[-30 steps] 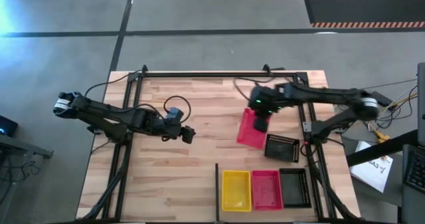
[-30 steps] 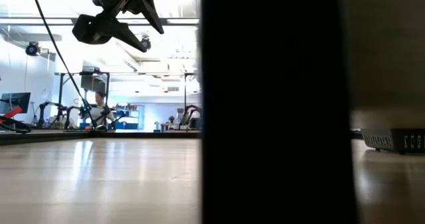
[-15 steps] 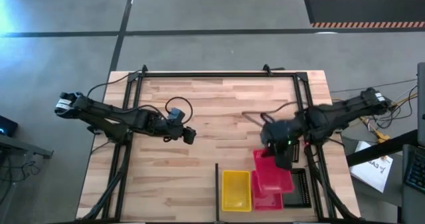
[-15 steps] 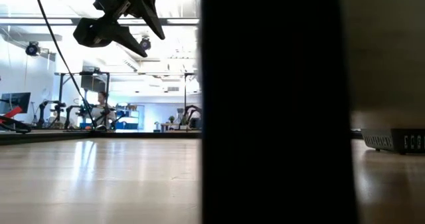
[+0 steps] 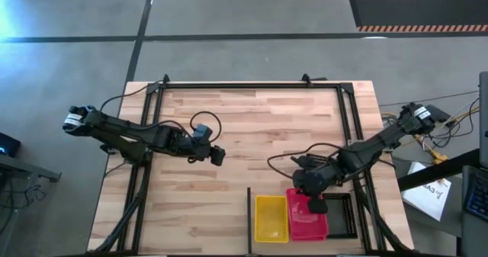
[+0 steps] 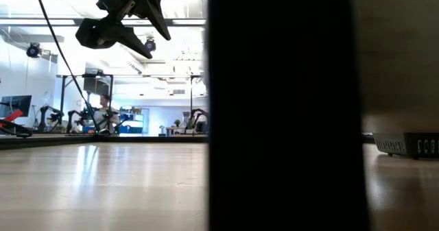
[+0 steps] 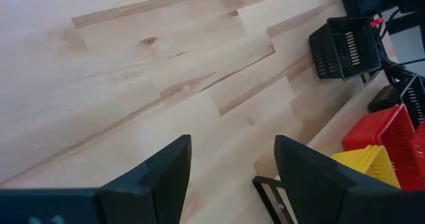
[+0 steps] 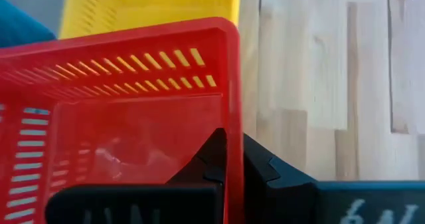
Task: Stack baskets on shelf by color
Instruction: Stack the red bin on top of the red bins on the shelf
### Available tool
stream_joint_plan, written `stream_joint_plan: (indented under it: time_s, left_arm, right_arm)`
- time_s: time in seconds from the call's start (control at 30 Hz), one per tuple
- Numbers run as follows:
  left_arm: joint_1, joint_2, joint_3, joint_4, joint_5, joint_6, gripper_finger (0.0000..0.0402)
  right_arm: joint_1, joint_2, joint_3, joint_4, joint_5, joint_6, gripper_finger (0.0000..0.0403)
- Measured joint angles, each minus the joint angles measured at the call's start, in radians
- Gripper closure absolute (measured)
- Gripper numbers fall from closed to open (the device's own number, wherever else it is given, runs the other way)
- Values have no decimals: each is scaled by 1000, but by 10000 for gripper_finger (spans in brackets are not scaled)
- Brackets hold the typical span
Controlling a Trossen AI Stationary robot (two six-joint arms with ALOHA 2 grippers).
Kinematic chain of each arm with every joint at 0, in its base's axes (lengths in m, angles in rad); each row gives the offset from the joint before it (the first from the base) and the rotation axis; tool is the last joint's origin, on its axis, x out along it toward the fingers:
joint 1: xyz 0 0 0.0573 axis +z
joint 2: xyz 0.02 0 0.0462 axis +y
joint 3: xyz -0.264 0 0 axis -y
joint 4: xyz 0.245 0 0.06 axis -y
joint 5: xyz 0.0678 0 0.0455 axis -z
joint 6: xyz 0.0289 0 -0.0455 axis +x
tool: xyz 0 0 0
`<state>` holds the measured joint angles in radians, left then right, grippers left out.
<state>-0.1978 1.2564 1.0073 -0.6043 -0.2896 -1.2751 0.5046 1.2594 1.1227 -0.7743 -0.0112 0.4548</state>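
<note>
My right gripper (image 5: pixel 314 205) is shut on a pink-red basket (image 5: pixel 306 217) on the shelf patch (image 5: pixel 297 192), between the thin black bar (image 5: pixel 248 219) and the frame rail (image 5: pixel 363 211). This basket sits in line with a yellow basket (image 5: pixel 271 218) and a black basket (image 5: pixel 340 215). I cannot tell whether it rests on what is below it. The right wrist view shows its perforated wall (image 8: pixel 133 71) with the yellow basket (image 8: pixel 153 1) beyond. Another black basket (image 7: pixel 345 48) stands on the table. My left gripper (image 5: pixel 216 155) hangs open above the table's left half, touching nothing. My right gripper holds the pink-red basket by its side wall's rim (image 8: pixel 232 111), near a corner. One finger (image 8: pixel 211 159) is inside the basket and the other (image 8: pixel 269 169) is outside, with the wall pinched between them. The fingers come from above, pointing down, and the basket sits level.
A black frame (image 5: pixel 244 84) runs around the wooden table top. In the low view a broad black post (image 6: pixel 285 107) blocks the middle, my left gripper (image 6: pixel 120 25) hangs high, and a black basket (image 6: pixel 410 144) sits at the right. Bare wood lies across the table's middle.
My right gripper has carried the pink-red basket from the table's far middle toward the near edge and over the row, between the yellow and black baskets. The basket hung tilted before and sits level now. My left arm has kept still.
</note>
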Motion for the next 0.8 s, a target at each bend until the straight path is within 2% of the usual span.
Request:
stream_joint_plan:
  time_s: [0.33,0.6,0.8]
  left_arm:
    - [0,0,0,-1,16,0,201]
    - [0,0,0,-1,17,0,201]
    - [0,0,0,-2,17,0,201]
  right_arm:
    - [24,-44,-112,14,22,58,394]
    - [32,-46,-174,114,15,69,393]
    - [35,-46,-183,112,16,68,360]
